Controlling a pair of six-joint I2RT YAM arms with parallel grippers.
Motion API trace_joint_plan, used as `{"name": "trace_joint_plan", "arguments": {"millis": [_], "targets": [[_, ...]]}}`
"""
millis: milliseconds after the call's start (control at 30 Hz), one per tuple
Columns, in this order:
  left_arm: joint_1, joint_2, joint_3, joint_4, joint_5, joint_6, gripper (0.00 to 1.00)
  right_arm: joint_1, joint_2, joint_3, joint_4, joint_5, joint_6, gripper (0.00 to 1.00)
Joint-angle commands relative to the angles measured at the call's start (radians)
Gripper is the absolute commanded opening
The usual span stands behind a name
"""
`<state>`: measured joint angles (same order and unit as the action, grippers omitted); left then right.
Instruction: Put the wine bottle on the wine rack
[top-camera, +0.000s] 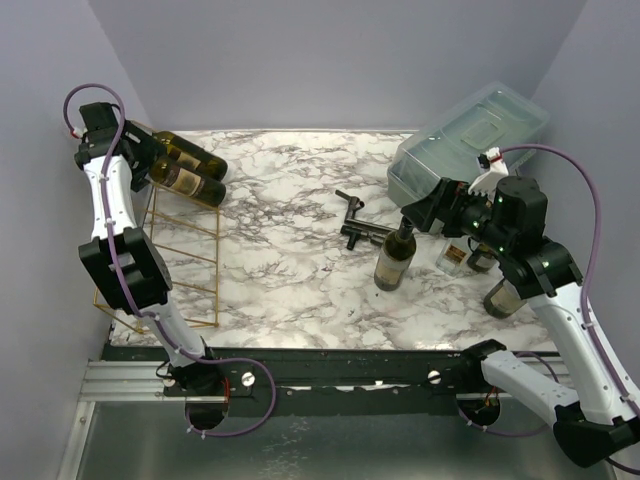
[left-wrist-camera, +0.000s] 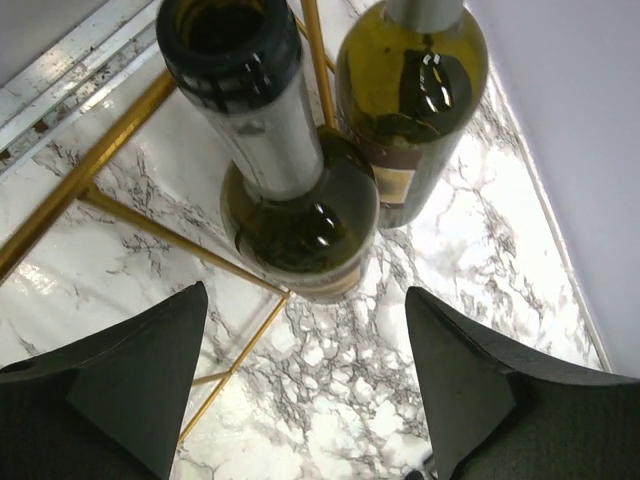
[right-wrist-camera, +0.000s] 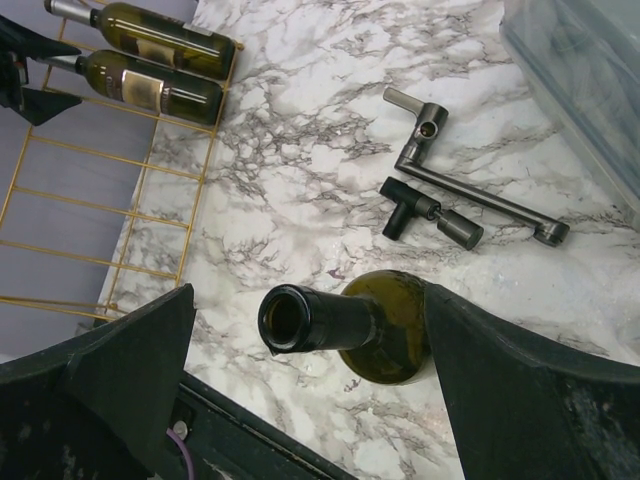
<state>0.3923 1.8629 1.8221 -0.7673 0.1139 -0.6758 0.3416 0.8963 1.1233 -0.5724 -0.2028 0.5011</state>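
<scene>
The gold wire wine rack (top-camera: 180, 250) stands at the table's left edge. Two wine bottles (top-camera: 188, 170) lie side by side on its top tier. In the left wrist view the nearer bottle (left-wrist-camera: 270, 130) points its foil neck at the camera, with the second bottle (left-wrist-camera: 415, 90) beside it. My left gripper (top-camera: 148, 155) (left-wrist-camera: 305, 380) hangs open just behind the necks, holding nothing. A third wine bottle (top-camera: 395, 258) (right-wrist-camera: 345, 320) stands upright mid-table. My right gripper (top-camera: 422, 215) (right-wrist-camera: 310, 300) is open, its fingers either side of that neck without closing on it.
A translucent grey lidded box (top-camera: 470, 135) (right-wrist-camera: 590, 70) sits at the back right. Dark metal tool parts (top-camera: 355, 222) (right-wrist-camera: 460, 190) lie just behind the upright bottle. More bottles (top-camera: 505, 295) stand under the right arm. The rack's lower tiers (right-wrist-camera: 100, 210) are bare wire.
</scene>
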Motion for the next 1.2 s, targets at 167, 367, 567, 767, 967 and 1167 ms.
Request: {"name": "trace_joint_plan", "arguments": {"millis": [167, 367, 567, 767, 967, 1167], "targets": [[-0.105, -0.235, -0.097, -0.006, 0.098, -0.006, 0.86, 0.006, -0.023, 0.073, -0.081, 0.038, -0.003, 1.00], [-0.340, -0.383, -0.200, 0.013, 0.126, 0.014, 0.99, 0.006, -0.059, 0.072, -0.124, 0.001, 0.047, 1.00], [-0.581, -0.533, -0.333, 0.123, 0.160, -0.009, 0.99, 0.006, -0.115, 0.046, -0.166, -0.018, 0.119, 1.00], [-0.746, -0.594, -0.466, 0.199, 0.208, -0.089, 0.99, 0.007, -0.176, 0.045, -0.200, 0.013, 0.155, 1.00], [-0.909, -0.706, -0.618, 0.320, 0.141, -0.134, 0.99, 0.007, -0.186, 0.066, -0.226, 0.015, 0.172, 1.00], [-1.101, -0.849, -0.858, 0.658, 0.065, -0.182, 0.99, 0.007, -0.199, 0.074, -0.231, 0.019, 0.188, 1.00]]}}
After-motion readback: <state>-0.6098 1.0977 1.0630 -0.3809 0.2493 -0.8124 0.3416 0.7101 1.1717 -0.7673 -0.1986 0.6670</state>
